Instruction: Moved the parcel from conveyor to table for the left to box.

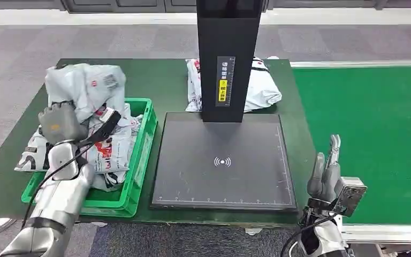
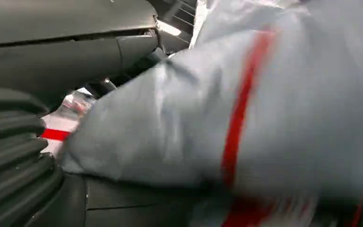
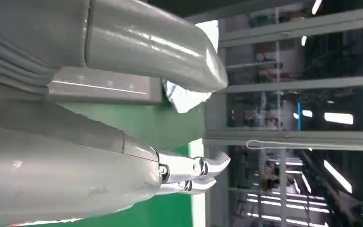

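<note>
My left hand grips a crumpled grey parcel and holds it over the far left part of the green crate. In the left wrist view the same grey parcel, with a red stripe, lies right against the left hand. A second white parcel lies on the table behind the black scanner post. My right hand stands with its fingers straight and apart at the table's right front corner, holding nothing. The right wrist view shows the right hand with the white parcel beyond it.
The crate holds several more grey parcels. A black scanner pad fills the table's middle, with the post at its far edge. The green conveyor belt runs along the right. Dark green table is bare behind the crate.
</note>
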Available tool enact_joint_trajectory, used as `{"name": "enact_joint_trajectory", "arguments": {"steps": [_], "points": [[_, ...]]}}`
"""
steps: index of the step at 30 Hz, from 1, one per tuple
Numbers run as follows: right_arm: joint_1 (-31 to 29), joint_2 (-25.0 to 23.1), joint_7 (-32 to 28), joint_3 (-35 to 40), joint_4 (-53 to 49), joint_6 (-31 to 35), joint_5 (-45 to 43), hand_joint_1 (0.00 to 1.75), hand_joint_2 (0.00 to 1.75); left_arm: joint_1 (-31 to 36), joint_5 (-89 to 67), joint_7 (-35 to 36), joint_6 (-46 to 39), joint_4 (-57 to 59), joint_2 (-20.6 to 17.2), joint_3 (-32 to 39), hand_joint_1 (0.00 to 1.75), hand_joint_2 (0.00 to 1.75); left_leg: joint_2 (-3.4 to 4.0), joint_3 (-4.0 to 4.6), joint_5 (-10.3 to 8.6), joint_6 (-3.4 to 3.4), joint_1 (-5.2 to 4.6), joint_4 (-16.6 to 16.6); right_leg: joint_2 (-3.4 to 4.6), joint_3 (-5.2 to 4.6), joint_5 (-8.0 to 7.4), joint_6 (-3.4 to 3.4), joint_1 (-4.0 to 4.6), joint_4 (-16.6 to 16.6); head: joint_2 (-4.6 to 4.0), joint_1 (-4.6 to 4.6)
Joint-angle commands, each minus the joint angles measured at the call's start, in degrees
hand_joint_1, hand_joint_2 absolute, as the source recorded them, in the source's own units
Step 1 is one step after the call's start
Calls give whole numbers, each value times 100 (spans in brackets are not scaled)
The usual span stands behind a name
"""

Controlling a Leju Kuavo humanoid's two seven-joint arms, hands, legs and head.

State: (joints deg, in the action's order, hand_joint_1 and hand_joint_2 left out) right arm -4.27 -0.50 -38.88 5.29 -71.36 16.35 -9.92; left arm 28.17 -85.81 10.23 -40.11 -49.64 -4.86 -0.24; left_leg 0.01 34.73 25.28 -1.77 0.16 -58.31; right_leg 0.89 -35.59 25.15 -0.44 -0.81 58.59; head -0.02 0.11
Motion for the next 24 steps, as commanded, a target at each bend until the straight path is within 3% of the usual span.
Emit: {"name": "enact_joint_trajectory", "arguments": {"steps": [1, 5, 13, 17, 22, 24], "points": [[-372, 98, 37, -153, 415, -115, -28, 0, 0, -1130, 809, -487, 253, -1120, -462, -148, 0, 0, 24, -32, 16, 2, 4, 12, 16, 27, 7, -2, 5, -17, 2, 0], [-381, 130, 28, -157, 483, -124, -92, 0, 0, -975, 1003, -618, 11, -1051, -495, -79, 0, 0, -16, -11, 6, 8, 8, 7, -28, 22, 10, -1, 13, -17, 2, 0], [-581, 210, -28, -89, 828, -186, -257, 0, 0, -1384, 945, -1125, 11, -1852, -58, 651, 0, 0, -7, -22, 8, 11, 8, 17, -32, 36, 4, 1, 19, -30, 2, 0], [-552, 208, -37, -86, 814, -183, -262, 0, 0, -1402, 938, -1149, 11, -1896, -27, 677, 0, 0, -16, -21, 10, 10, 6, 13, -40, 36, 10, 1, 17, -24, 2, 0], [-399, 201, -53, -106, 575, -92, -328, 0, 0, -1266, 1560, -2105, 11, -2031, 352, 1162, 0, 0, -22, -15, 10, 10, 6, 8, -46, 32, 11, 1, 17, -19, 2, 0], [-388, 206, -50, -105, 555, -90, -328, 0, 0, -1235, 1595, -2155, 11, -2022, 382, 1196, 0, 0, -30, -11, 9, 11, 6, 7, -54, 30, 11, 2, 17, -18, 0, 0]]}}
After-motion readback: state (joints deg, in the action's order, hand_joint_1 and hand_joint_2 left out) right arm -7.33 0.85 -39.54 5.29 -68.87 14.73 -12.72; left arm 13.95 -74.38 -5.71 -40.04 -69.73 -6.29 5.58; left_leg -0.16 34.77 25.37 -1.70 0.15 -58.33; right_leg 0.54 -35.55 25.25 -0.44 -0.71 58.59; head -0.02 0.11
